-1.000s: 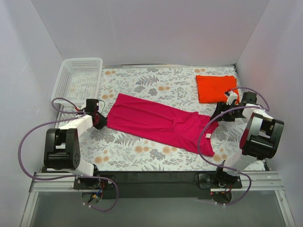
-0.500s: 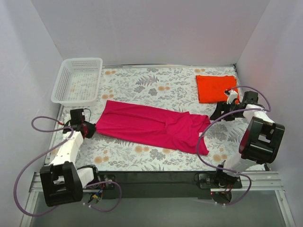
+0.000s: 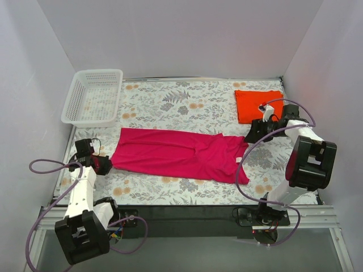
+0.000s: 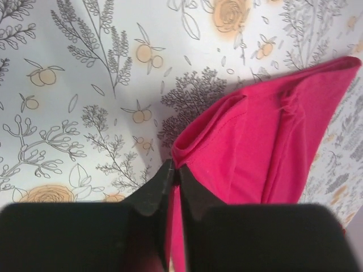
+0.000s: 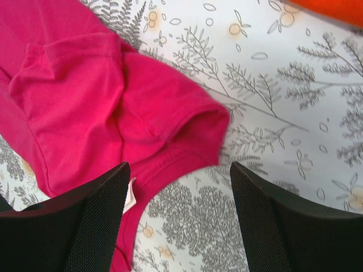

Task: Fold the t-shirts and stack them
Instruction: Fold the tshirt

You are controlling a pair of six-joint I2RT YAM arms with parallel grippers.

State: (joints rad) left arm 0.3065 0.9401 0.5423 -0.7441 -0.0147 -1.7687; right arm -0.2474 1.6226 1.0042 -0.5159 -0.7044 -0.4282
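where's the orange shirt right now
In the top view the orange-red t-shirt lies folded at the far right of the table, just beyond the right gripper and apart from the pink t-shirt.

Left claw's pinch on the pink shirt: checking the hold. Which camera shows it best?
Left wrist: the left claw shut on the pink shirt's edge, close up. Top view shows it tiny; right wrist shows only the shirt's far end.

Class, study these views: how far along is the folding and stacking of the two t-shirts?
Done: the orange t-shirt lies folded in the far right corner. In hand: the pink t-shirt lies in a long strip, the left gripper shut on its left end, the right gripper open over its sleeve. Left: fold the pink one shorter and stack the two.
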